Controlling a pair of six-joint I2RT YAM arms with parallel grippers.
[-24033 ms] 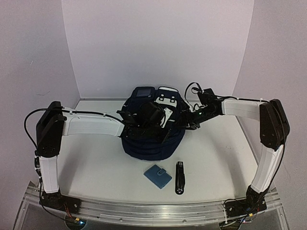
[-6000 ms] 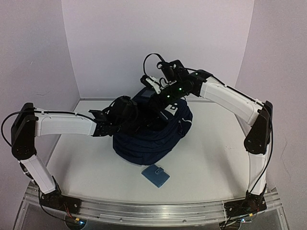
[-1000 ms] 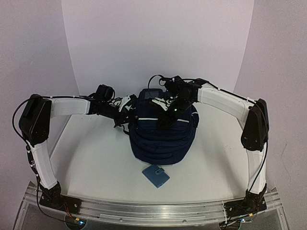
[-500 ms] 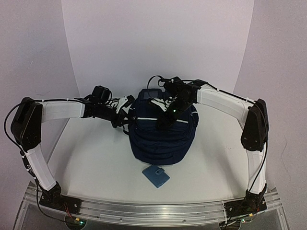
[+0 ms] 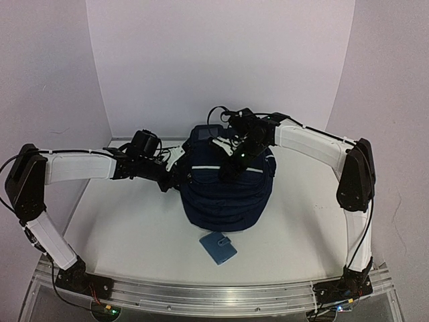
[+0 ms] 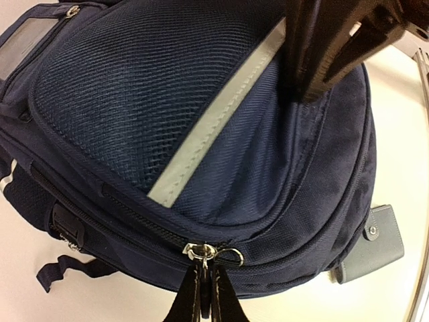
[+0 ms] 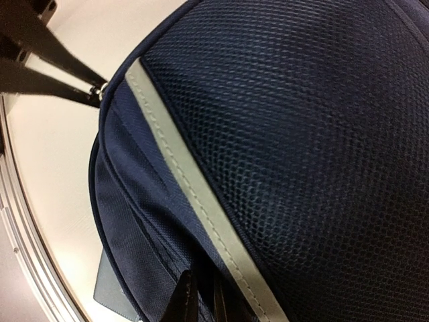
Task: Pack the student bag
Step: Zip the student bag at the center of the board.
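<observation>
Pale lilac walls [image 5: 221,60] close in a white counter [image 5: 134,235], with both arms reaching inward from its near corners. The student bag [image 5: 221,201] sits at the middle of the counter, toward the back. Its long axis runs from near to far. The end with the white patches points at the far wall, and the rounded lower end points at the arm bases. Its front face, with a navy mesh panel [image 7: 301,134] crossed by a pale grey stripe [image 6: 214,127], is turned up toward the overhead camera.

The left arm comes in from the left, and its left tool [image 6: 203,285] meets the bag's left flank. The fingers are pressed together and clamped on the metal zipper pulls [image 6: 213,253] of the curved zip that runs under the mesh panel. The right arm bends over the bag from the right. Its right tool [image 7: 200,295] is planted on the front face just beside the grey stripe, fingers nearly together and apparently pinching a fold of the navy fabric, though the wrist view cuts off the tips.

A small light-blue snap wallet [image 5: 218,247] lies flat on the counter just in front of the bag's near end, touching it or almost so.
</observation>
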